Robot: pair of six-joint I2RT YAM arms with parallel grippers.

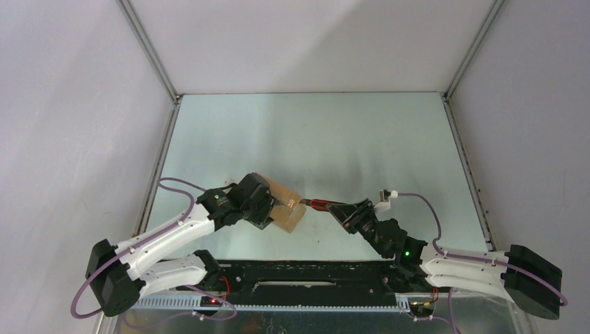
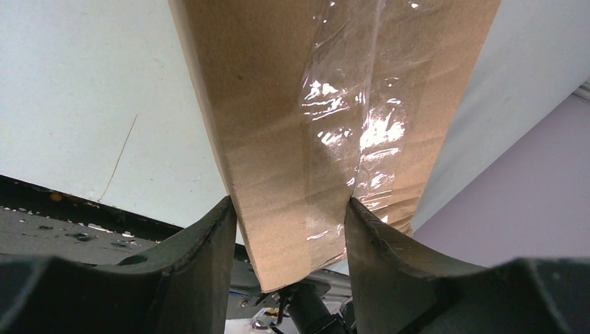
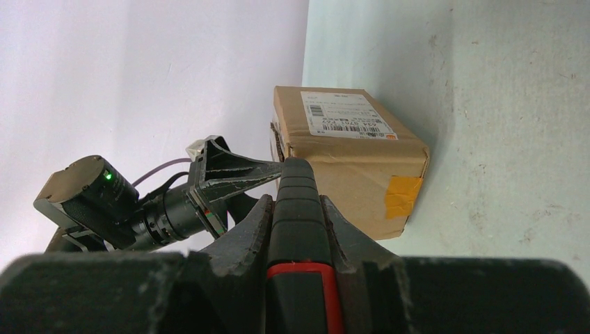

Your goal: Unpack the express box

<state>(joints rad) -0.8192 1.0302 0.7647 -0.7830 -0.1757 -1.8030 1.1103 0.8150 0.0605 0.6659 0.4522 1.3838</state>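
– What is held by the right gripper (image 3: 298, 209)?
– A red-and-black utility knife (image 3: 298, 236) is clamped tight, its tip just beside the express box (image 3: 348, 163).
– And the box?
– It is gripped at one end by the left gripper (image 2: 289, 209), above the middle of the table (image 1: 313, 132), tape seam seen.

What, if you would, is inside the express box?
Nothing inside shows: the express box is closed, clear tape along one face, white label outside; cardboard hides any contents.

The express box (image 1: 286, 212) is held above the table (image 1: 313, 132), left end effector (image 2: 292, 233) around it, knife (image 1: 319, 203) to its right.
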